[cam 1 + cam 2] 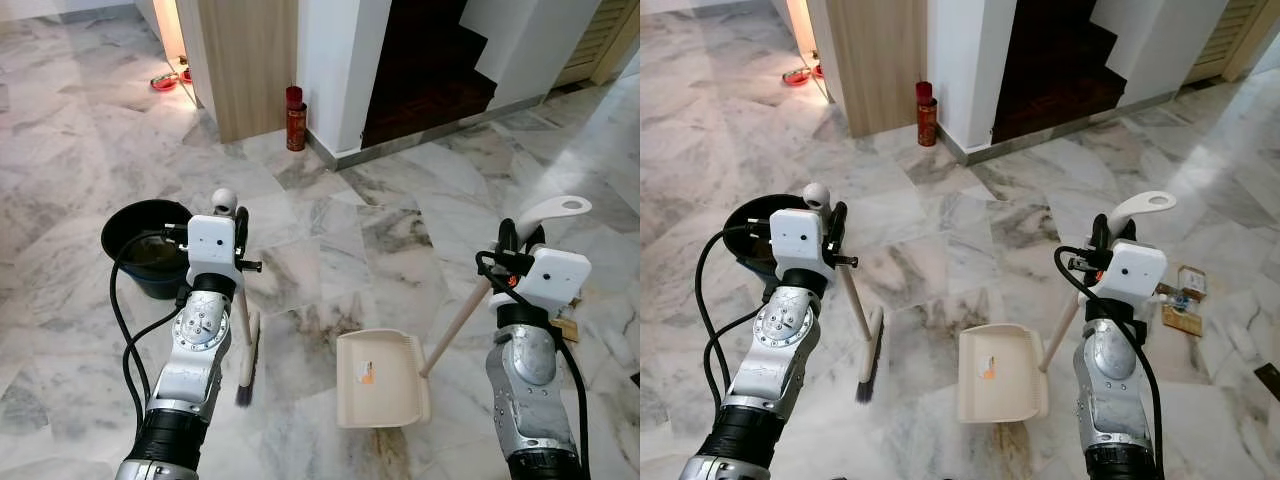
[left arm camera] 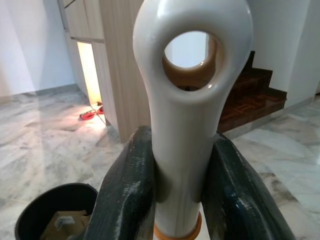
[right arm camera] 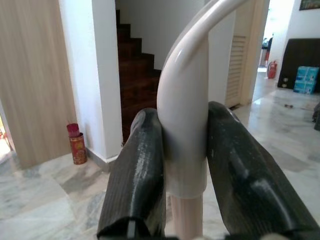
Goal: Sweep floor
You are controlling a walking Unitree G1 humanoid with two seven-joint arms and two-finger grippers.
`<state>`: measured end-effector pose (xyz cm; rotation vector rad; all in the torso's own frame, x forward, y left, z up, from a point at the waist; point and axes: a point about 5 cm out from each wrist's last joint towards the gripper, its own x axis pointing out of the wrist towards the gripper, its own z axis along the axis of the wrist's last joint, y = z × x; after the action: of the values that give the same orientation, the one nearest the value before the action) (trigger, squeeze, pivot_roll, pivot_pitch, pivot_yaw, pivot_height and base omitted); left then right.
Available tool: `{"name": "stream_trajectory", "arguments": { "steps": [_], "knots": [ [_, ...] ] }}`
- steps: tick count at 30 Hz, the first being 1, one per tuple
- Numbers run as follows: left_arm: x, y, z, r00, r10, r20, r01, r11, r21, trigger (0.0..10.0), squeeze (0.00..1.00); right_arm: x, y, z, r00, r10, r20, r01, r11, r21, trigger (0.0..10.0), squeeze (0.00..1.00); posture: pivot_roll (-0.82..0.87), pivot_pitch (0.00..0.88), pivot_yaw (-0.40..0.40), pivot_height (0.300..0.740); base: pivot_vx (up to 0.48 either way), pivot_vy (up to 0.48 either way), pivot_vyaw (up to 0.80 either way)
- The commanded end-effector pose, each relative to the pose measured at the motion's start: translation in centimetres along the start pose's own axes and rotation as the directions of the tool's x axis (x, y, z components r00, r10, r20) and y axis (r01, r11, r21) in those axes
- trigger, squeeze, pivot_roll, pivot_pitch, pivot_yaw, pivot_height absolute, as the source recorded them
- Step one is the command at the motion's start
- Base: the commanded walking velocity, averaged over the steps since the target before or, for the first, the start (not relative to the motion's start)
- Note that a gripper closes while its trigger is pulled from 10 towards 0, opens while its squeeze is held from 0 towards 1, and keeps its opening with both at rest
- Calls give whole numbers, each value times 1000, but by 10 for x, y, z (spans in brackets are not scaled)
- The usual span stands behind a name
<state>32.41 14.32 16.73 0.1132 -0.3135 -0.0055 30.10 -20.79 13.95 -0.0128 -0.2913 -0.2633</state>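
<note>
we see a glossy veined marble floor [image 1: 400,250], a smooth cream plastic dustpan [image 1: 380,380], a shiny plastic broom handle [image 2: 190,125], matt ribbed black fingers [image 2: 125,200], a pale wood-grain panel [image 1: 245,60] and a black plastic bucket [image 1: 140,235].

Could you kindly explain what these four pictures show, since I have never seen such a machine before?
It is a humanoid robot seen through its own cameras. Two pictures come from its head, looking down at its silver arms and the marble floor. The other two come from cameras on its wrists. The left end effector is shut on the broom handle; the right end effector is shut on the dustpan handle. The dustpan rests on the floor with the broom beside it. A black bin stands to the left, a red canister by the wall, and some litter to the right.
</note>
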Motion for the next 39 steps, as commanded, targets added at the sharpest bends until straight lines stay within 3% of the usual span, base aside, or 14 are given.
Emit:
{"name": "stream_trajectory", "arguments": {
  "steps": [1, 13, 22, 39],
  "knots": [
    [3, -1, 13, 998, 1, 70, -1, 1000, -5, 10000, 0, 5, -2, 11, 999, -5, 53, 5, 1000, 0, 10000, 0, 76, 108, -84, 740, 300, 0, 0],
    [3, -1, 13, 998, 1, 68, -1, 1000, -9, 10000, 0, 5, -2, 12, 999, -4, 54, 4, 1000, -3, 10000, 0, 75, 108, -87, 740, 306, 0, -200],
    [3, 0, 13, 998, 2, 66, -1, 1000, -10, 10000, 0, 5, -1, 11, 999, -2, 52, 2, 1000, -2, 10000, 0, 76, 110, -86, 740, 306, 0, -800],
    [3, 0, 12, 998, -3, 64, 4, 1000, -13, 10000, 0, 5, -2, 11, 998, -9, 55, 9, 1000, -4, 10000, 0, 77, 108, -83, 740, 307, 0, -282]
  ]
}}
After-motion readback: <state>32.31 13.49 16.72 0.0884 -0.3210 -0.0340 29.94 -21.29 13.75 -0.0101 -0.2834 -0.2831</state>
